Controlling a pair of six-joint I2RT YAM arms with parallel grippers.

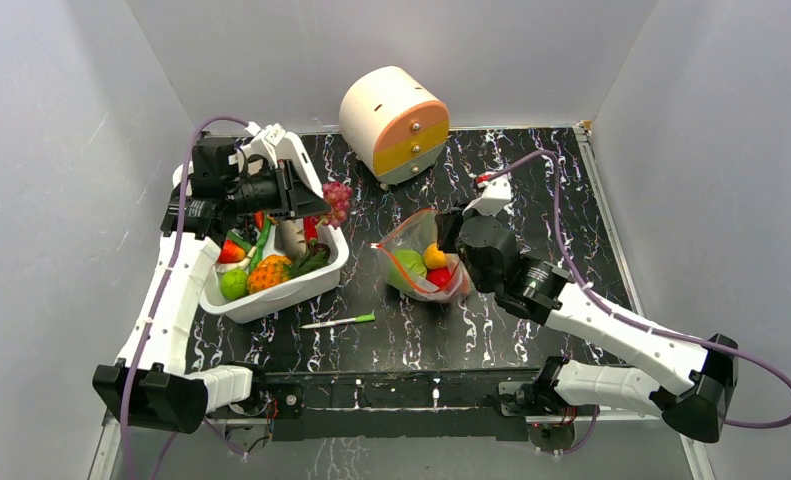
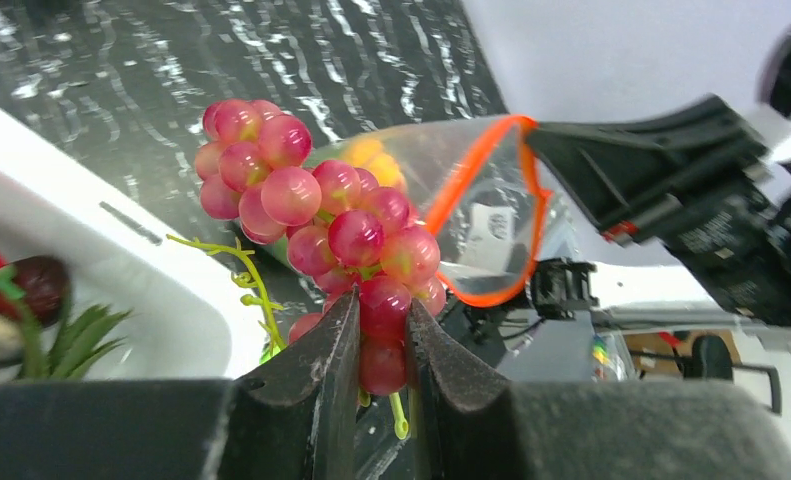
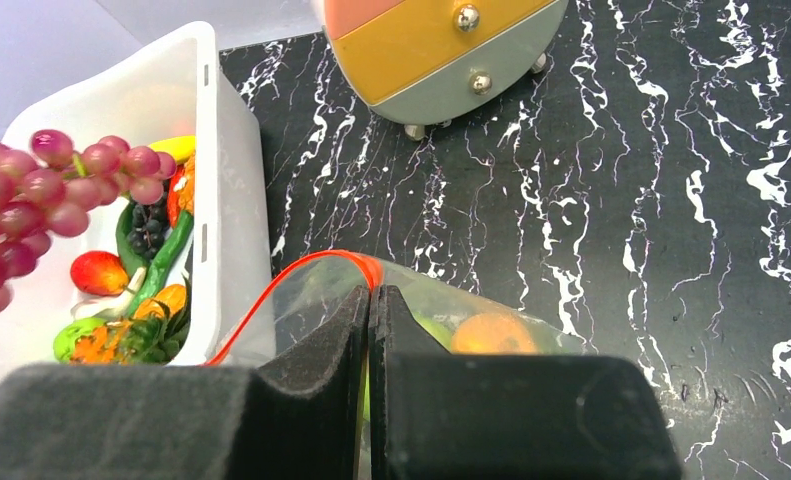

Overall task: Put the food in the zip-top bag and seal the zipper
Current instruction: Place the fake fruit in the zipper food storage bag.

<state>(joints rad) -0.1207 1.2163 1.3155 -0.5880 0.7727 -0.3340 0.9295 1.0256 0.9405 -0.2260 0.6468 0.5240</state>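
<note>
A pink grape bunch (image 2: 321, 215) is pinched at its lower end by the left gripper (image 2: 383, 320), whose 2 fingers are closed on the lowest grapes; most of the bunch stands clear above the fingertips. In the top view this bunch is held at the upper left of the frame, just off the middle of the right edge of the white bin (image 1: 316, 283). More toy fruits and vegetables (image 1: 268, 272) are seen lying in that bin.

The zip-top bag (image 1: 421, 262) lies at the centre of the black marbled table (image 1: 531, 190). Its mouth is held open, and the right gripper (image 3: 371, 300) is pressed together on the mouth edge, at the red-orange zipper (image 3: 301, 265). A green piece (image 1: 408, 266), an orange piece (image 1: 434, 256) and a red piece (image 1: 441, 277) are seen inside the bag.

A white-and-green stick (image 1: 339, 321) lies below the bin, between it and the bag. A round drawer unit (image 1: 396, 125) stands at the top centre.
</note>
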